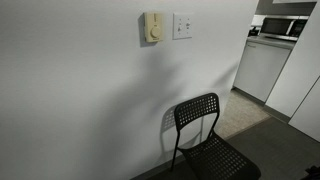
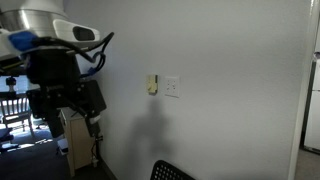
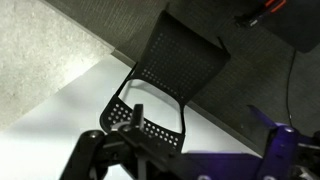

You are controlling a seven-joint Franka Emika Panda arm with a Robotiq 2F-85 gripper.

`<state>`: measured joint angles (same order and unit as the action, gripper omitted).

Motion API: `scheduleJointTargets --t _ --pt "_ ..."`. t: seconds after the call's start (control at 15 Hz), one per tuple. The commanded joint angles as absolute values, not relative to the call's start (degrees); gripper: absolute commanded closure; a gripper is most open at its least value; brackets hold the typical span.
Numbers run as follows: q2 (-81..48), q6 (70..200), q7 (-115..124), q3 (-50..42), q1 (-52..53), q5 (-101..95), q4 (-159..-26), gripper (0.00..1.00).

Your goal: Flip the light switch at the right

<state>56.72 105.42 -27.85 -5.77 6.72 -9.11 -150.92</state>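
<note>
The light switch (image 1: 182, 25) is a small white square plate high on the white wall, just right of a beige box with a round dial (image 1: 152, 27). Both also show in an exterior view, the switch (image 2: 172, 87) beside the box (image 2: 152, 84). My arm (image 2: 62, 70) stands well to the left of the switch and away from the wall, not touching it. In the wrist view my gripper (image 3: 185, 160) is open and empty, its two fingers wide apart at the bottom edge. That view looks at a chair and the floor; the switch is out of its sight.
A black perforated chair (image 1: 205, 130) stands against the wall below and right of the switch; it takes up the middle of the wrist view (image 3: 165, 80). A kitchen counter with a microwave (image 1: 285, 28) lies at the far right. A wooden cabinet (image 2: 78, 140) is behind the arm.
</note>
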Motion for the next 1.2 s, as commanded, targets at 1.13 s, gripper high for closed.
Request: scheduleJointTargets --t 1.13 --pt "37.0 133.4 -61.4 -13.7 23.0 -3.4 -139.4 0.0"
